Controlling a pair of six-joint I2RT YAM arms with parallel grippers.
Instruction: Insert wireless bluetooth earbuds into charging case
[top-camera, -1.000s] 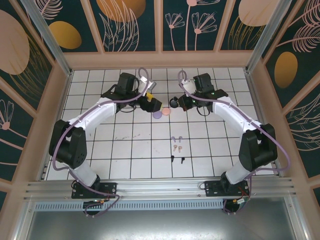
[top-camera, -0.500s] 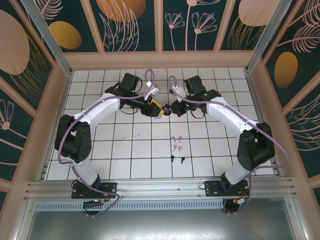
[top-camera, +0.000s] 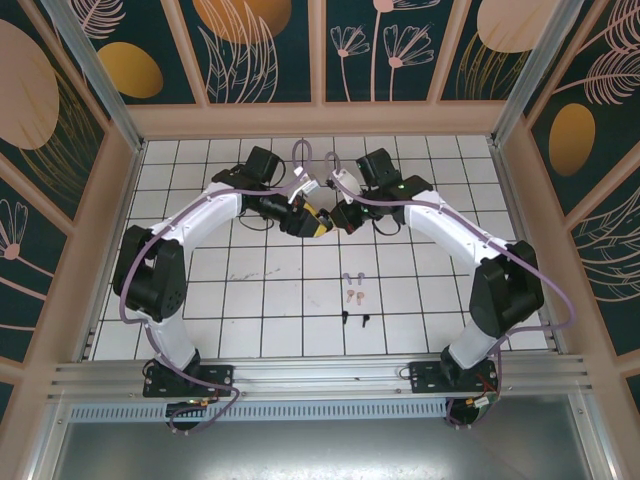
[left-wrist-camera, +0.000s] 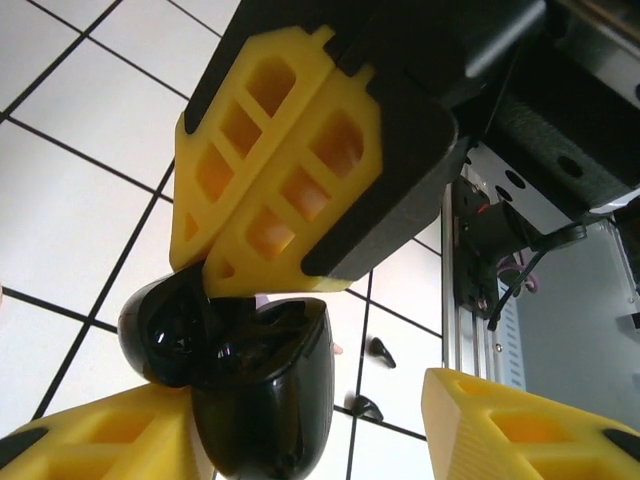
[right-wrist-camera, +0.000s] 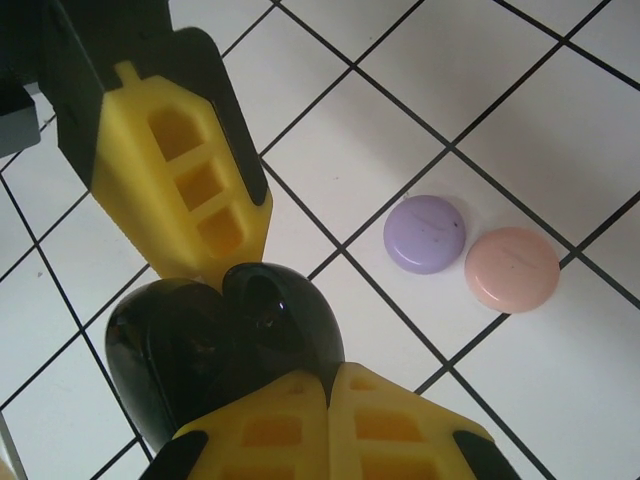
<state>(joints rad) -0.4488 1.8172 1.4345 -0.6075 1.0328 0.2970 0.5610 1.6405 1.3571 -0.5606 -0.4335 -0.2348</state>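
An open black charging case (left-wrist-camera: 265, 400) hangs above the tiled floor at centre back (top-camera: 329, 218). My right gripper (right-wrist-camera: 330, 372) is shut on the rim of the case (right-wrist-camera: 250, 330), its fingers pressed together. My left gripper (left-wrist-camera: 308, 395) is open around the case: one finger lies against it, and a gap shows at the other finger (left-wrist-camera: 520, 420). In the top view the left gripper (top-camera: 315, 222) and right gripper (top-camera: 340, 214) meet tip to tip. The earbuds lie nearer the bases: lavender (top-camera: 350, 277), pink (top-camera: 355, 296) and black (top-camera: 355, 319) pairs.
A shut lavender case (right-wrist-camera: 425, 233) and a shut pink case (right-wrist-camera: 512, 268) lie side by side on the tiles below the grippers. Wooden walls (top-camera: 130, 180) fence the white tiled floor (top-camera: 220, 290), which has free room left and right of the earbuds.
Both arms have swung inward until the grippers meet. The left gripper's jaws have narrowed around the black case that the right gripper carries.
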